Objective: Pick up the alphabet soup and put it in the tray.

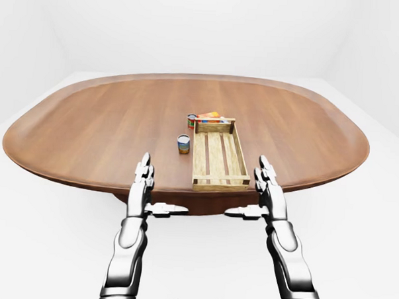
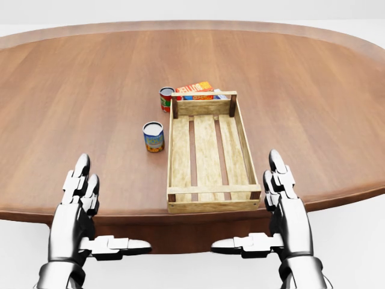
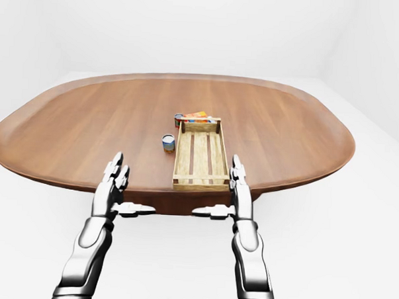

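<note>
A small can with a blue and yellow label, which I take for the alphabet soup (image 2: 153,137), stands upright on the table just left of the wooden slatted tray (image 2: 208,206). Nothing lies in the tray. Both hands hover at the table's near edge, low in the head view. My left hand (image 2: 103,208) is open, fingers stretched flat and thumb pointing inward, below and left of the can. To the right, my right hand (image 2: 251,205) is open the same way beside the tray's near right corner. Neither hand touches anything.
A red-labelled can (image 2: 166,99) stands at the tray's top left corner, and an orange box (image 2: 195,88) lies just beyond the tray's top end. The large oval wooden table (image 1: 88,131) stretches far to both sides, with white floor around it.
</note>
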### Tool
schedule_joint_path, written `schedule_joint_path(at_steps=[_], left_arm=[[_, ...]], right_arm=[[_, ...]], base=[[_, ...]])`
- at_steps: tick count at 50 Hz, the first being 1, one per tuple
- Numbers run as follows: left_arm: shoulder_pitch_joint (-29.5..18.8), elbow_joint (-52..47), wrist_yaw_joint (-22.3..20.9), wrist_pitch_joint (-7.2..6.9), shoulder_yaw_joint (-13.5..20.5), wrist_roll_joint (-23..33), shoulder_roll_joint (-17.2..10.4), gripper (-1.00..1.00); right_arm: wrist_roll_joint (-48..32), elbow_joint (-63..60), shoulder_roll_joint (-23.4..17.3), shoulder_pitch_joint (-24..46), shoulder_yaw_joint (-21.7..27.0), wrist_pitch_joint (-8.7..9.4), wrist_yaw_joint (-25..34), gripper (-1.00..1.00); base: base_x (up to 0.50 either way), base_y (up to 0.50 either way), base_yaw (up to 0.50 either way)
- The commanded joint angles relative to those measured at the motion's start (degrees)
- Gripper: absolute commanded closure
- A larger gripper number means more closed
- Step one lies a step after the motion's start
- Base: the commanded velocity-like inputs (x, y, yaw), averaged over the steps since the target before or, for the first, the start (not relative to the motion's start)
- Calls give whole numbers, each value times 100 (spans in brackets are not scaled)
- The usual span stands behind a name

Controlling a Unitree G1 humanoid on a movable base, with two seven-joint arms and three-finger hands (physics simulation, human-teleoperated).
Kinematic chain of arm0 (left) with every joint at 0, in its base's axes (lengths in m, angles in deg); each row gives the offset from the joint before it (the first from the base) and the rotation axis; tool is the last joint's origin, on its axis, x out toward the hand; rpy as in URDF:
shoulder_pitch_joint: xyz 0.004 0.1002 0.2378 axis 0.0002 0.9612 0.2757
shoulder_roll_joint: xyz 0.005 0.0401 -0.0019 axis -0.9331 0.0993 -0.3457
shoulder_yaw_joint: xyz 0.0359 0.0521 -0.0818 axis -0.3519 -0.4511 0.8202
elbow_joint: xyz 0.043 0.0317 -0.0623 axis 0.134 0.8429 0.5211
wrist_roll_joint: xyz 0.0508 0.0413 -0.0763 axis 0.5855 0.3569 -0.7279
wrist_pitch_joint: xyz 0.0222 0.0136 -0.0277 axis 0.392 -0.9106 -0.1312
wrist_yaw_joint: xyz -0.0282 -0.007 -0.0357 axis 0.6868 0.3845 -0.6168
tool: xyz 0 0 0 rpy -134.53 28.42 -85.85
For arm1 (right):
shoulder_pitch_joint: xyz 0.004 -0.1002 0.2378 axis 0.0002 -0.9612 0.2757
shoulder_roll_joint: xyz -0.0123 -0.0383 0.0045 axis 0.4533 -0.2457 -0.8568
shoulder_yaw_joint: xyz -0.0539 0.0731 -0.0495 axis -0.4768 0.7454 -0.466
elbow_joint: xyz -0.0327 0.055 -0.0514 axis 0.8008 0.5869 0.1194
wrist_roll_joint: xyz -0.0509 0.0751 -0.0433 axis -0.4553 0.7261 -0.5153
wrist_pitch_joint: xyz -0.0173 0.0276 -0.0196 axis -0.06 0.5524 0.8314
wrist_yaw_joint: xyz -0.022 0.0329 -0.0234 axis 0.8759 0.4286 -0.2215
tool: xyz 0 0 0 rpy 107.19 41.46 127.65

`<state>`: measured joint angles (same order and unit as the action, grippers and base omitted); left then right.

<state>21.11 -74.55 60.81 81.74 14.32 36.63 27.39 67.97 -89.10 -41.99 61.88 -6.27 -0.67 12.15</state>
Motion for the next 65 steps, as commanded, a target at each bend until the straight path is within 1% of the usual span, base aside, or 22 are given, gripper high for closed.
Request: schedule_joint_path(at_steps=[1, 2, 5, 7, 11, 14, 16, 18, 20, 24, 31, 34, 35, 37, 38, 40, 41, 43, 49, 56, 60, 65], left_arm=[[96, -52, -338, 146, 292, -380, -124, -100], [112, -75, -363, 140, 309, -405, -133, -100], [125, -281, -389, -23, 441, -570, -167, -100], [158, -427, -413, -99, 516, -660, -185, -100], [229, -613, -487, -229, 665, -844, -220, -100], [366, -1085, -551, -551, 797, -1068, -241, -100], [444, -1305, -566, -551, 870, -1060, -242, -100], [463, -1469, -713, -551, 952, -1191, -277, -100], [422, -1537, -658, -551, 1151, -1253, -295, -100], [436, -1628, -721, -551, 1307, -1361, -325, -100], [443, -1757, -751, -551, 1738, -1663, -424, -100], [437, -1775, -761, -551, 1821, -1680, -439, -100], [368, -2071, -658, -551, 1911, -1797, -533, -100], [360, -1663, -780, -551, 1931, -1751, -478, -100], [317, -1802, -716, -551, 1979, -1826, -544, -100], [318, -1597, -765, -551, 1990, -1793, -526, -100], [298, -1770, -696, -551, 2014, -1841, -574, -100], [243, -1735, -681, -551, 2077, -1856, -623, -100], [234, -1729, -687, -551, 2224, -1930, -686, -100], [233, -1709, -688, -551, 2299, -1980, -716, -100], [250, -1737, -693, -551, 2304, -1989, -705, -100], [248, -1757, -695, -551, 2314, -2003, -708, -100]], right_arm=[[14, -687, -3, -380, -6, 279, 198, -96], [5, -736, 5, -422, -20, 279, 189, -96], [-1, -1059, 8, -563, -9, 357, 142, -96], [0, -1247, 3, -625, -4, 415, 143, -97], [-22, -1426, 7, -694, -8, 415, 137, -96], [-5, -1434, 13, -713, 20, 415, 130, -97], [0, -1509, 13, -752, 26, 415, 130, -97], [21, -1611, 16, -796, -1, 415, 170, -96], [42, -1784, 37, -883, -62, 415, 181, -96], [32, -2146, 38, -1004, -36, 415, 111, -97], [-21, -2642, 31, -1184, -111, 415, 113, -97], [-47, -2973, 28, -1255, -132, 415, 109, -97], [-89, -3221, 28, -1307, -195, 415, 103, -97], [-144, -3425, 40, -1369, -314, 415, 69, -96], [-179, -3605, 47, -1432, -412, 415, 31, -96], [-206, -3927, 24, -1517, -527, 415, -35, -97], [-230, -4025, -1, -1531, -558, 415, -63, -97], [-272, -4265, -29, -1566, -621, 415, -117, -97], [-377, -4697, -109, -1720, -723, 415, -218, -97], [-458, -5185, -151, -1821, -873, 415, -292, -97], [-381, -5173, -196, -1882, -874, 415, -241, -96], [-367, -5204, -200, -1919, -827, 415, -190, -97]], base=[[0, 0, 0], [0, 0, 0], [0, 0, 0], [0, 0, 0], [0, 0, 0], [0, 0, 0], [0, 0, 0], [0, 0, 0], [0, 0, 0], [0, 0, 0], [0, 0, 0], [0, 0, 0], [0, 0, 0], [0, 0, 0], [0, 0, 0], [0, 0, 0], [0, 0, 0], [0, 0, 0], [0, 0, 0], [0, 0, 0], [0, 0, 0], [45, -8, 0]])
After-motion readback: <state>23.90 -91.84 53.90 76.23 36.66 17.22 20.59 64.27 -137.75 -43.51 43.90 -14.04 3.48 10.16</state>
